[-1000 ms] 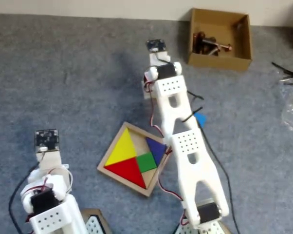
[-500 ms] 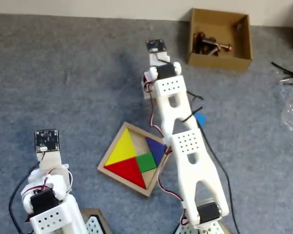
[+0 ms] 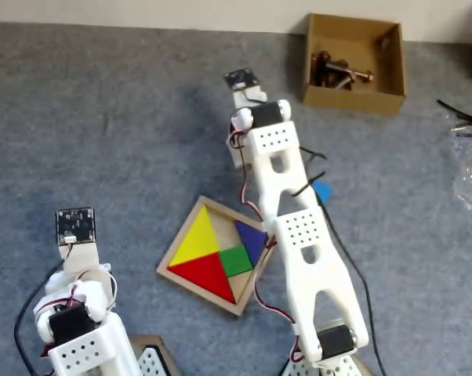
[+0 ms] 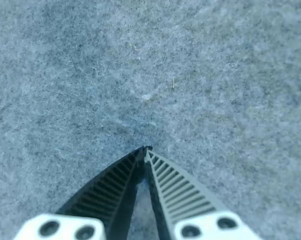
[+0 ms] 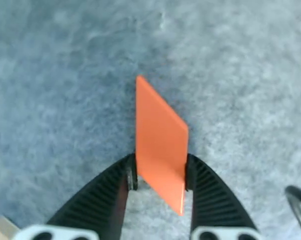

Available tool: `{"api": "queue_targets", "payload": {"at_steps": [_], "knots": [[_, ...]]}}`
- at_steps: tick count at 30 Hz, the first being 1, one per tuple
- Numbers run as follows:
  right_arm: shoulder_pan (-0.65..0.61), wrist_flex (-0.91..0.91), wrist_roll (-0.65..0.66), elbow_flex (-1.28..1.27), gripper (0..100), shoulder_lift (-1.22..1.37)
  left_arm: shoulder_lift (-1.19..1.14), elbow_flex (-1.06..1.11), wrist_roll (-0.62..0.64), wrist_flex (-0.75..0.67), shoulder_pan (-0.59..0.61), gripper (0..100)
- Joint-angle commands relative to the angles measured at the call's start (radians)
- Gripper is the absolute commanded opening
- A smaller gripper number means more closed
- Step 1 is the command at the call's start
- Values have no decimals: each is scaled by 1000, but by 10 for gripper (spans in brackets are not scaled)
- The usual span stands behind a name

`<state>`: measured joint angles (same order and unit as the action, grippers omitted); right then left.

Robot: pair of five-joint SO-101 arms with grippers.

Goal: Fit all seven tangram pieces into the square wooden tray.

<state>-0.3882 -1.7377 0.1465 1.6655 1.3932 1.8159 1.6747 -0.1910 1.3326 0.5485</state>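
Right wrist view: right jaws are pinching an orange parallelogram piece (image 5: 160, 145), held flat. One jaw is on each long edge and the gap is only as wide as the piece. Its upper corner sticks out past the tips, with grey felt surface (image 5: 65, 60) behind it.

Left wrist view: left jaws are pressed together with tips touching and nothing between them, over bare felt.

High view: the square wooden tray (image 3: 224, 218) sits turned like a diamond just below centre, toward 6 o'clock. It holds four pieces:
- yellow triangle (image 3: 197, 239) at 10 o'clock
- red triangle (image 3: 205, 274) at 6 o'clock
- green square (image 3: 236, 260) near the middle
- dark blue triangle (image 3: 252, 239) at 3 o'clock

Bare wood shows along the 1 o'clock edge. The right arm (image 3: 303, 235) stretches from 5 o'clock past the tray's right corner, with its wrist at 12 o'clock of the tray. A light blue piece (image 3: 322, 190) lies on the surface just beside that arm, at 2 o'clock of the tray. The left arm (image 3: 75, 313) sits at 8 o'clock, well apart from the tray. A cardboard box (image 3: 350, 100) with coppery parts inside is at 1 o'clock.
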Motion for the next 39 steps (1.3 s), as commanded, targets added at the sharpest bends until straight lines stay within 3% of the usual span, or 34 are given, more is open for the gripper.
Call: {"api": "queue_targets", "payload": {"at_steps": [1,8,16,30,39], "knots": [[24,-27,52,56,112,-50,5,21,9,5,-15,5],[36,-28,135,61,112,-51,5,21,9,5,-15,5],[36,-30,120,35,112,-137,5,21,9,5,-15,5],[45,-27,94,-570,112,-604,5,21,9,5,-15,5],[45,-25,284,-1055,112,-1012,5,21,9,5,-15,5]]}}
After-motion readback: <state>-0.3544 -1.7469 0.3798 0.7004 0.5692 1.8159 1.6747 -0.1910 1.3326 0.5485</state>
